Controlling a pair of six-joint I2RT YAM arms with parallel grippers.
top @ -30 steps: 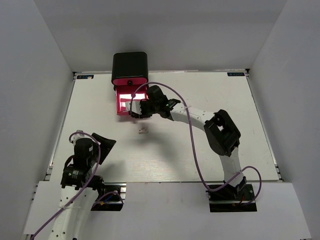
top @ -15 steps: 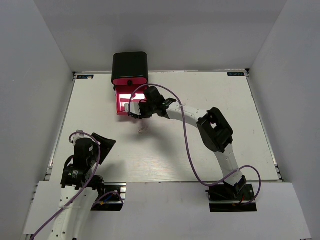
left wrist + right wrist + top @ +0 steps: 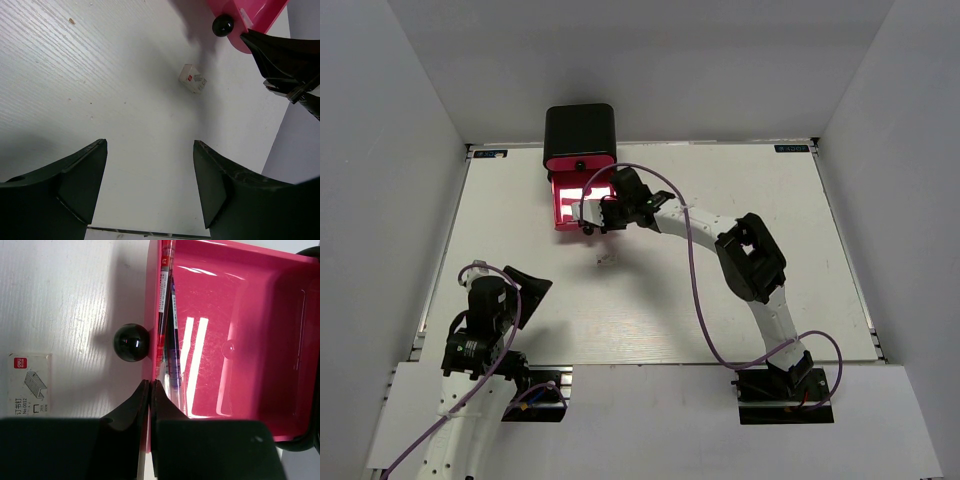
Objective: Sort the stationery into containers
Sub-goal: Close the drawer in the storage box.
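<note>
The black box [image 3: 579,134] stands at the table's far edge with one pink-red drawer [image 3: 570,203] pulled out. In the right wrist view the drawer [image 3: 260,340] holds a red-marked clear pen [image 3: 164,305] and a blue pen [image 3: 173,345] along its front wall, by the black knob [image 3: 131,342]. My right gripper [image 3: 150,384] is shut, tips pinching that front wall between them. A small white box with a staple label [image 3: 29,383] lies on the table before the drawer; it also shows in the top view [image 3: 607,259]. My left gripper [image 3: 150,150] is open and empty, near the front left.
In the left wrist view the white box [image 3: 192,79] lies ahead, with the drawer knob [image 3: 223,25] and my right gripper's black fingers [image 3: 287,52] beyond it. Grey walls close in the table on three sides.
My right gripper has moved slightly left and farther, onto the drawer's front wall, and its elbow has swung left. The left arm and the white box have not moved.
</note>
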